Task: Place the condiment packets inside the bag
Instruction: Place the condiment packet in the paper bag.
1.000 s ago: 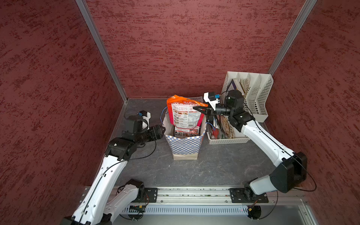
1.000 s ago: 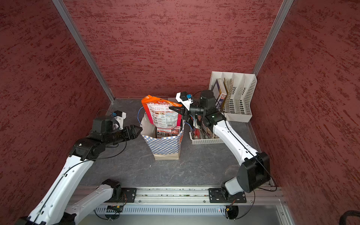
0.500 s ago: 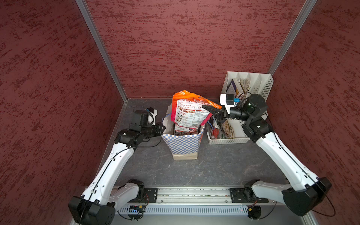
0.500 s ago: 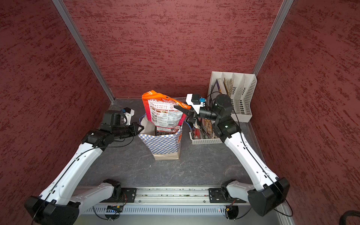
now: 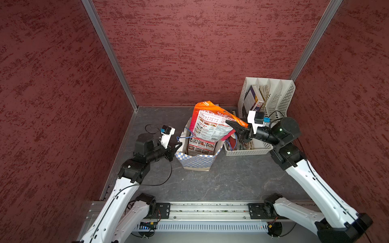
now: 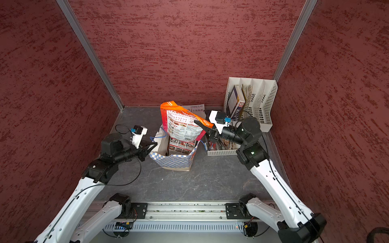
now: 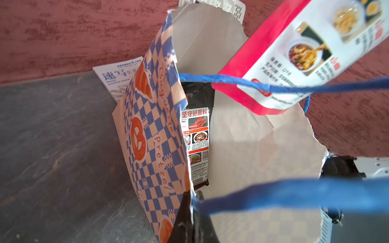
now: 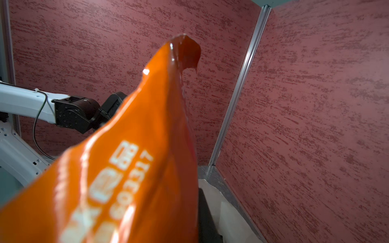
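You get bright, even light in both top views, sharp, barely any shadow on the counter (image 5: 231, 178). Right wrist: orange packet (image 8: 130, 168) blurred, glare streaks. Left wrist: blue cord handle (image 7: 294, 195), lower right, out of focus.

Robot lab booth: red textured wall panels (image 5: 200, 52), aluminium mounting rail (image 5: 210, 211).

The orange packet (image 8: 136, 168) is glossy, wrinkled plastic, the bag (image 7: 151, 134) matt paper with twisted blue cord handles (image 7: 210, 78), the basket (image 5: 246, 151) and file rack (image 5: 280, 98) perforated white plastic, the worktop (image 5: 221, 181) matt, stone-like grey, and the walls (image 5: 200, 52) rough
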Motion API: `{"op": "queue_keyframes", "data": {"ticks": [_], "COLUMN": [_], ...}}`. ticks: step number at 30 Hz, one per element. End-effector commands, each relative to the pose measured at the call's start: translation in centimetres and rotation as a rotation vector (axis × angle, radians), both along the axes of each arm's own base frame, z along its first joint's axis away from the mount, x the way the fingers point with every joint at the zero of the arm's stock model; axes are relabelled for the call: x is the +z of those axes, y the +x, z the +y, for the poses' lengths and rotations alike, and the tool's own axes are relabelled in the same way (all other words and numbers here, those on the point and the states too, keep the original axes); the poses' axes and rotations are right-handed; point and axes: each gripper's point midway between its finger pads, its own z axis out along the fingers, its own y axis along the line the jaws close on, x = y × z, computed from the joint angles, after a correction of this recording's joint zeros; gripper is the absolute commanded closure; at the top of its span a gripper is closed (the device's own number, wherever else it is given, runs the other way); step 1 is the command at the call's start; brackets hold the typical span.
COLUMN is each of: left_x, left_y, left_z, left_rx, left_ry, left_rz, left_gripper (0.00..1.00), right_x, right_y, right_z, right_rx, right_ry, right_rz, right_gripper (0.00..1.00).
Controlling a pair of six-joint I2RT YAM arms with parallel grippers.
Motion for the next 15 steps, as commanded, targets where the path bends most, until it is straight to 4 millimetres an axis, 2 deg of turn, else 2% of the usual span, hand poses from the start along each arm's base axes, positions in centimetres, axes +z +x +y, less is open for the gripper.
{"op": "queue_keyframes", "data": {"ticks": [1, 8, 13, 15], "left_x": [4.5, 5.2, 4.9, 5.1], "left_y": [-1.3, -2.5, -1.8, -1.7], "left_z": [-1.2, -1.1, -0.6, -0.7], "left_rx": [-0.125, -0.131, -0.083, -0.077], "left_ry": [-0.014, -0.028, -0.022, -0.041], "left_rz": [-0.305, -0.442, -0.438, -0.433], "left_gripper": [1.00, 1.00, 1.00, 1.00], "right_x": [3.2, 2.9, 1.8, 1.9], "right_y": [-3.1, -7.6, -8.0, -8.6], "right_z": [-0.9, -1.8, -2.6, -2.8], "right_rx": [0.011, 0.087, 0.040, 0.057], "right_ry": [0.085, 0.084, 0.071, 0.081], "right_rz": [-0.102, -0.132, -0.111, -0.105], "right_gripper": [1.00, 1.00, 1.00, 1.00]}}
